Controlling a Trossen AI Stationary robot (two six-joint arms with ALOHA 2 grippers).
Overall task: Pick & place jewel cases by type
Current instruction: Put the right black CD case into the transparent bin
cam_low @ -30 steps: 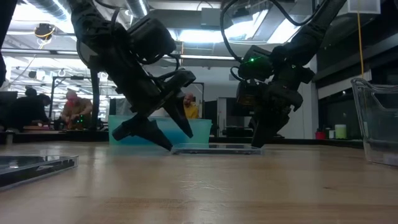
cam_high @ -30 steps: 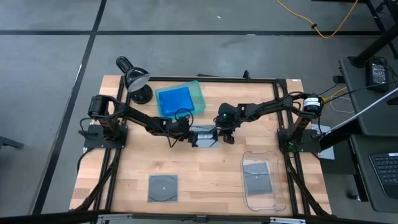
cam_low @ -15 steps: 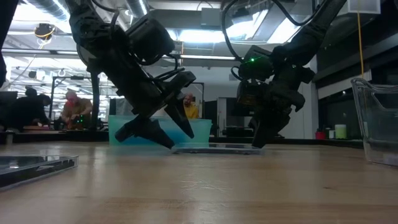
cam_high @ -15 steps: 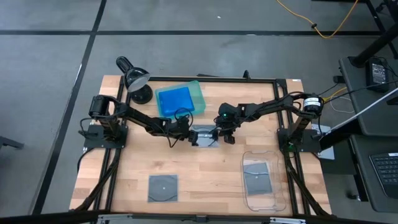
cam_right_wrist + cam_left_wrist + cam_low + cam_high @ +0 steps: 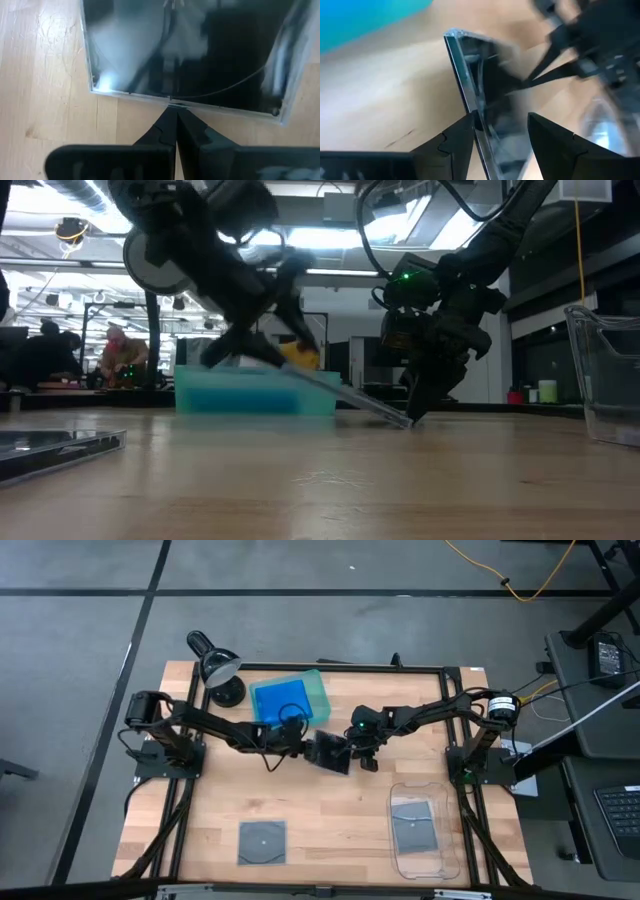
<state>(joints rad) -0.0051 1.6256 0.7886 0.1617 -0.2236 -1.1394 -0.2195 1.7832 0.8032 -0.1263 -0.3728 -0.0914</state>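
A grey-clear jewel case [image 5: 331,753] stands tilted at mid-table, its left end raised and its right edge on the wood. My left gripper [image 5: 308,747] is at the raised end, with the case between its fingers. My right gripper [image 5: 361,759] is shut, its tips at the case's low edge. Blue jewel cases [image 5: 280,701] lie in the green tray [image 5: 318,690] at the far side. One grey case [image 5: 262,842] lies flat near the front left. Another grey case [image 5: 412,826] lies in the clear tray [image 5: 437,862]. My left gripper has the case's raised left end [image 5: 470,107] between its two fingers, coming from the table's left and slanting down. One finger [image 5: 462,137] lies against the case's edge; whether the other finger touches is blurred. The case slopes down to its right edge [image 5: 400,418], which rests on the table. My right gripper touches the middle of the case's low right edge [image 5: 172,103] with its shut fingertips [image 5: 170,117]. The fingers slant down from the table's right, tips at the tabletop. The edge sits on the wood against them.
A black desk lamp [image 5: 216,670] stands at the far left corner beside the green tray. The clear tray's wall [image 5: 605,380] rises at the right in the low view. Bare wood lies between the front-left case and the clear tray.
My left gripper has gone up and tipped. The case lay flat on the table; now its left end is lifted with the gripper and it stands tilted. Its right edge has stayed on the wood at my right gripper's tips.
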